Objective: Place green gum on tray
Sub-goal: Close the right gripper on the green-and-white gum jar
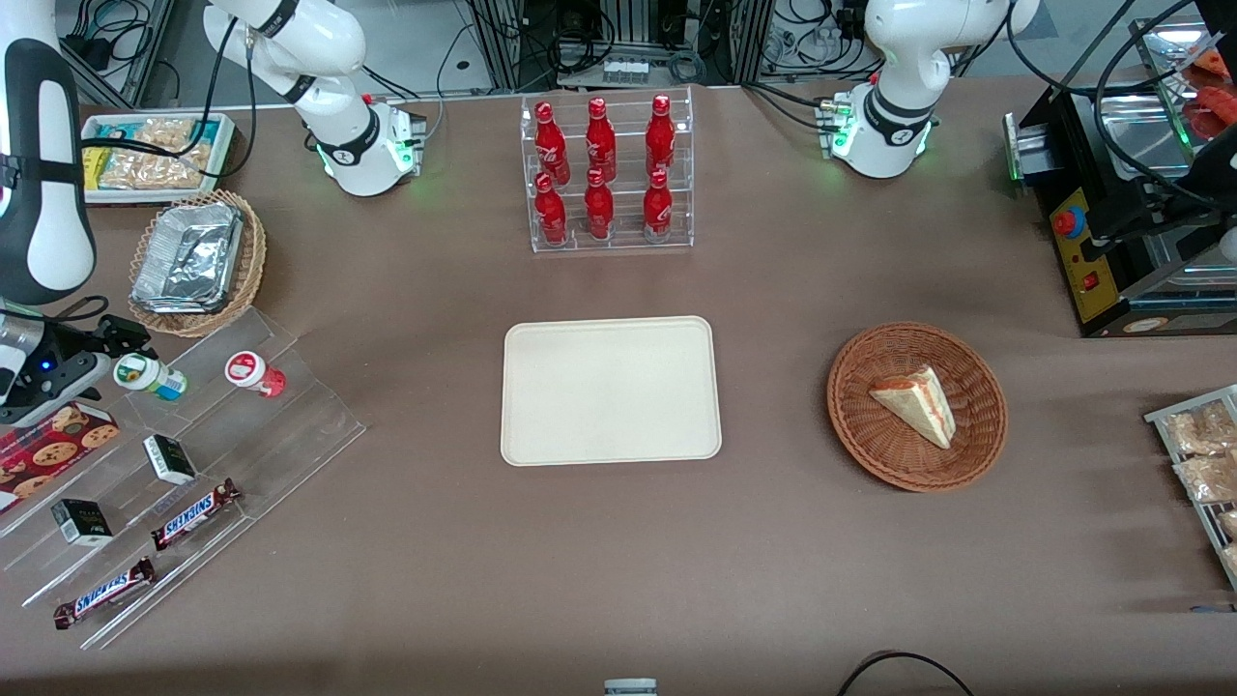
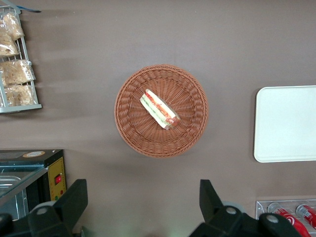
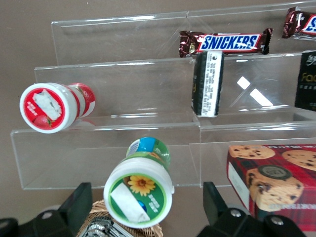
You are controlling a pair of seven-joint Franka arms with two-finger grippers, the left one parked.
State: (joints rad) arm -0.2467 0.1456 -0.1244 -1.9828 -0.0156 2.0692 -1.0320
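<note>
Brown tabletop: the gripper (image 3: 143, 210) stands open around the green gum (image 1: 148, 375) (lying on a clear stepped rack (image 1: 280, 425)), well apart from the tray (image 1: 611, 390).

The claw (image 1: 92, 372) stands open around the green gum (image 1: 147, 375); cookie box (image 1: 48, 445) and red-lidded bottle (image 1: 254, 373) crowd close; bare desk (image 1: 425, 387) leads to the tray (image 1: 611, 391).

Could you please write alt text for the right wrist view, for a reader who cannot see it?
The open gripper straddles the green gum, which lies on its side on a clear stepped display, lid toward the camera. A red-lidded bottle lies one step up, with Snickers bars higher and a cookie box beside the gum.
</note>
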